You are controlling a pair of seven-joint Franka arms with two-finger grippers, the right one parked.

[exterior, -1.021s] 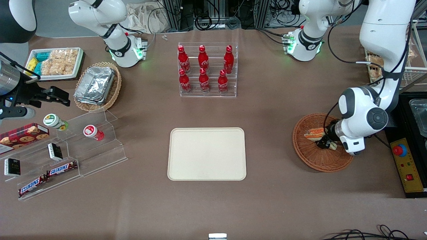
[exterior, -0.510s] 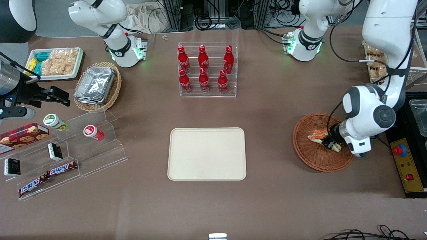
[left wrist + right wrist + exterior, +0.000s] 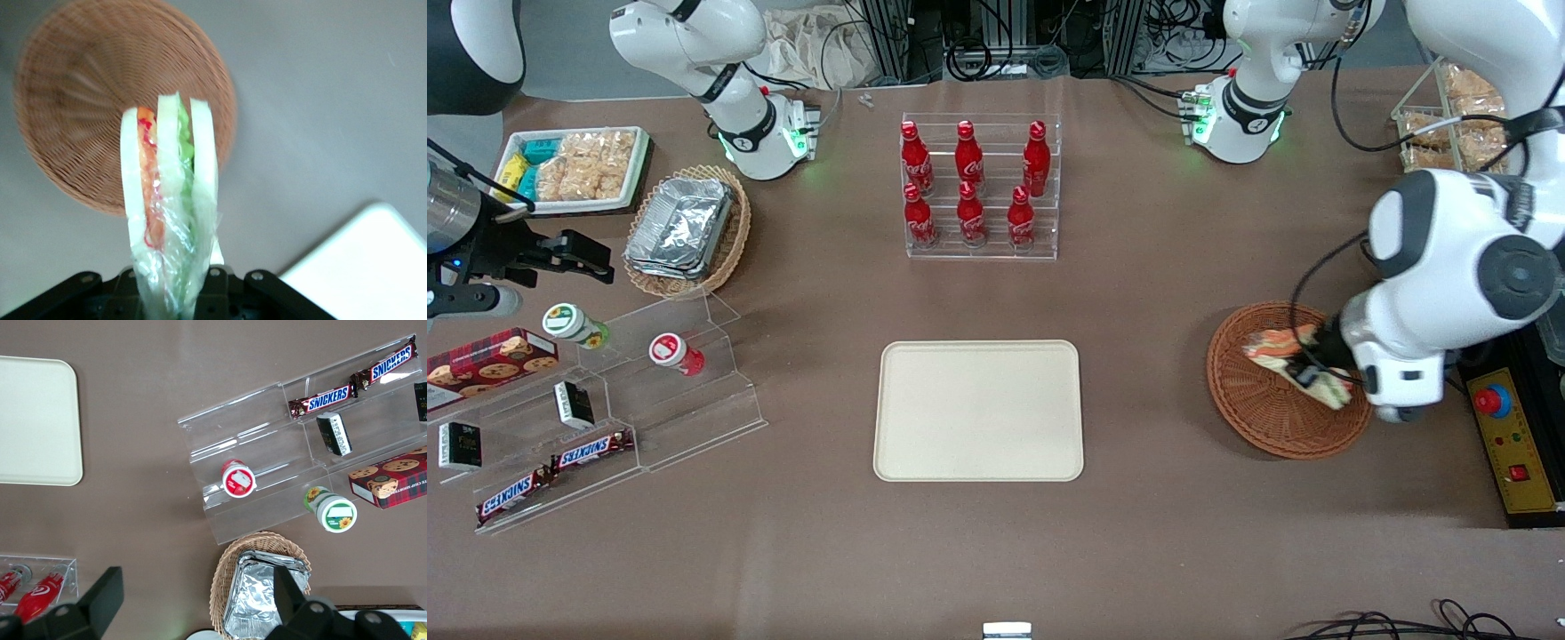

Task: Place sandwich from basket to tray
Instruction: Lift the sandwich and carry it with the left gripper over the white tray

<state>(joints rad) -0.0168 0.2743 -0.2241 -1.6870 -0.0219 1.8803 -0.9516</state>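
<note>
1. The pincer (image 3: 1319, 372) is closed on the sandwich (image 3: 1294, 358), gripping it around its middle
2. The sandwich, in clear wrap, hangs lifted above the basket (image 3: 1254, 409), its white bread and orange and green layers (image 3: 167, 200) edge-on in the wrist view
3. The basket (image 3: 87, 127) sits on the brown counter (image 3: 1156, 293), at the working arm's end
4. The cream tray (image 3: 978, 411) lies well apart from the basket, mid-counter, with nothing on it
</note>
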